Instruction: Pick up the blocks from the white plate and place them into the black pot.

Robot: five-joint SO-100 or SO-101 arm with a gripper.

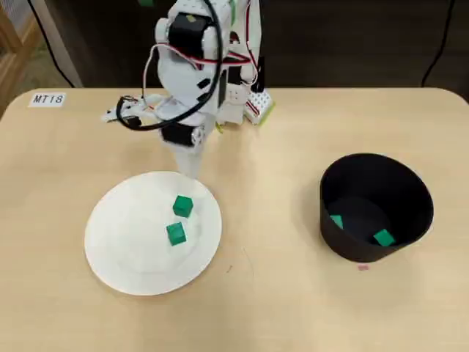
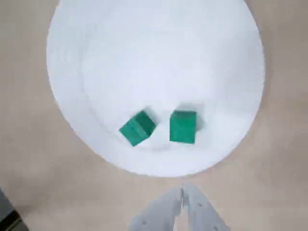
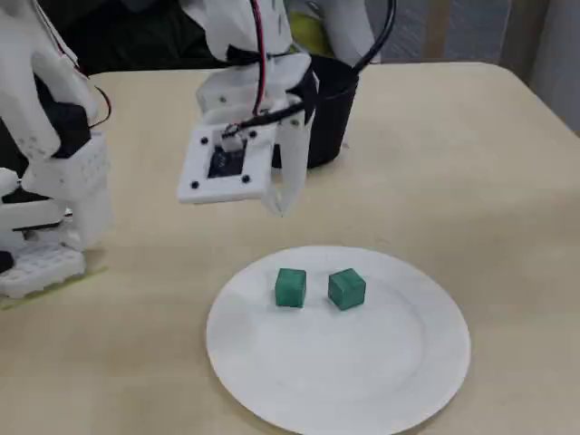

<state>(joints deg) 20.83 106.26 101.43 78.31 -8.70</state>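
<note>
Two green blocks [image 1: 182, 206] [image 1: 176, 233] lie near the middle of the white plate [image 1: 117, 242]; they also show in the wrist view [image 2: 137, 128] [image 2: 183, 126] and the fixed view [image 3: 290, 287] [image 3: 346, 288]. Two more green blocks [image 1: 383, 237] [image 1: 336, 221] lie inside the black pot [image 1: 410, 192] at the right. My gripper [image 1: 189, 166] [image 2: 182, 192] [image 3: 284, 207] hangs shut and empty above the plate's far rim, apart from the blocks. The plate also shows in the wrist view [image 2: 154, 57] and the fixed view [image 3: 362, 381]. In the fixed view the pot [image 3: 331, 109] is partly hidden behind the arm.
The arm's white base [image 1: 220, 95] stands at the table's far edge, also seen at the left of the fixed view [image 3: 50, 208]. A label "MT18" [image 1: 48, 99] is at the far left corner. A small pink mark [image 1: 363, 267] lies in front of the pot.
</note>
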